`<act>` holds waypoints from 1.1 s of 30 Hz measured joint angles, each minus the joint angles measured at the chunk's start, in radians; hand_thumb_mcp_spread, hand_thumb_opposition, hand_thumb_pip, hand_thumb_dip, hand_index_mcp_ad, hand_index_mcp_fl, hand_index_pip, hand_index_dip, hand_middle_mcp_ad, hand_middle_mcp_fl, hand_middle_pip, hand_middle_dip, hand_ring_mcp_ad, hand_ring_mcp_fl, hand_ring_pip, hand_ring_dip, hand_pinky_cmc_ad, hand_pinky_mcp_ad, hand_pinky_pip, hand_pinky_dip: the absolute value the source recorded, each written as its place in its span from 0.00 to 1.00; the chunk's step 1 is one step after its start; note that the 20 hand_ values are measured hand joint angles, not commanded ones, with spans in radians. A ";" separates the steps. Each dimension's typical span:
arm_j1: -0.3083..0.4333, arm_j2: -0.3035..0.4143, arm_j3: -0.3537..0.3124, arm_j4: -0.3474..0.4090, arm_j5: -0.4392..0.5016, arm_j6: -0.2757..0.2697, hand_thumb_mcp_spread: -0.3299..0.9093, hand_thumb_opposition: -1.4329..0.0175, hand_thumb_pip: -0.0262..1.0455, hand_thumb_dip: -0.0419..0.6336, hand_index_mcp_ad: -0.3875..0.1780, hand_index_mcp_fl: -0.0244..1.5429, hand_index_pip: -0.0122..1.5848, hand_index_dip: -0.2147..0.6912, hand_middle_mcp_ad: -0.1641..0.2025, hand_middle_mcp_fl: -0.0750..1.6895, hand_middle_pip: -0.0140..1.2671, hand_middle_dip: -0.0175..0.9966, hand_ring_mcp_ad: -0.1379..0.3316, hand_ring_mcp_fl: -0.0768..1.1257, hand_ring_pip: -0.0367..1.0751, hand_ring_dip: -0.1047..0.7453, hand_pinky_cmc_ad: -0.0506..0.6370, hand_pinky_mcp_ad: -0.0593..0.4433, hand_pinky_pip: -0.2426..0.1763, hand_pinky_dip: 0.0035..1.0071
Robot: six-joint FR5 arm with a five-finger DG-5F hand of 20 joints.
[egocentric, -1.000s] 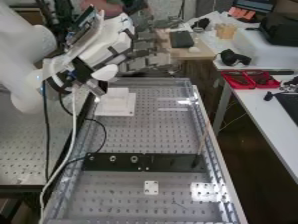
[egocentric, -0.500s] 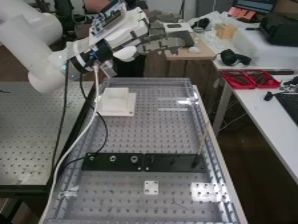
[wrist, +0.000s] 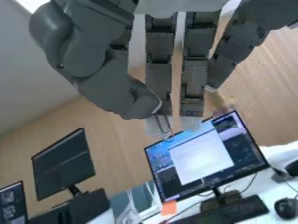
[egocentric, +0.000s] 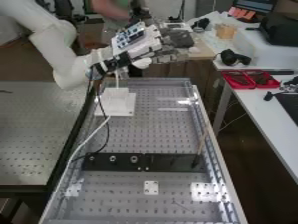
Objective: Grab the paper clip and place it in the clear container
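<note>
The robot's hand [egocentric: 138, 46] is up in the air past the far end of the metal bench [egocentric: 143, 135], and the white arm [egocentric: 56, 47] comes in from the left. The hand is partly closed. Its long fingers [wrist: 159, 75] are mostly straight, and the thumb [wrist: 110, 90] bends in to meet them, like a pinch. A thin, wiry bit pokes out by the thumb's tip. I think that is the paper clip [wrist: 161, 125], held between the thumb and a finger. It is so thin that I can't be very sure. So the grabbing part looks done to me, and the putting-in part is left. The clip is up with the hand, not dropped in anything. I can't tell where the clear container is, so I can't say how near the hand is to it. Down on the bench, a white block [egocentric: 116, 97] sits at the far left, and a long black plate [egocentric: 166, 162] lies across the near part. A thin stick [egocentric: 202, 142] leans at the right. What's left, I guess, is to get the clip over the container and let go. A clip that small could slip out if the pinch goes loose.
</note>
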 joint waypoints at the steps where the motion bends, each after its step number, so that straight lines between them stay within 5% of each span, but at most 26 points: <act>1: 0.006 -0.015 0.009 -0.009 0.003 0.002 0.71 0.39 0.95 0.57 0.31 0.13 0.43 0.01 0.50 0.38 0.84 0.70 0.48 0.42 0.69 0.65 0.84 0.49 0.61 0.50; 16: 0.037 -0.169 0.126 -0.154 0.015 -0.025 0.71 0.39 0.95 0.57 0.31 0.13 0.42 0.01 0.50 0.38 0.84 0.70 0.48 0.42 0.69 0.65 0.85 0.49 0.61 0.50; 33: 0.116 -0.258 0.228 -0.279 0.156 0.093 0.71 0.39 0.94 0.57 0.30 0.14 0.42 0.01 0.51 0.38 0.84 0.70 0.49 0.42 0.69 0.64 0.85 0.48 0.61 0.50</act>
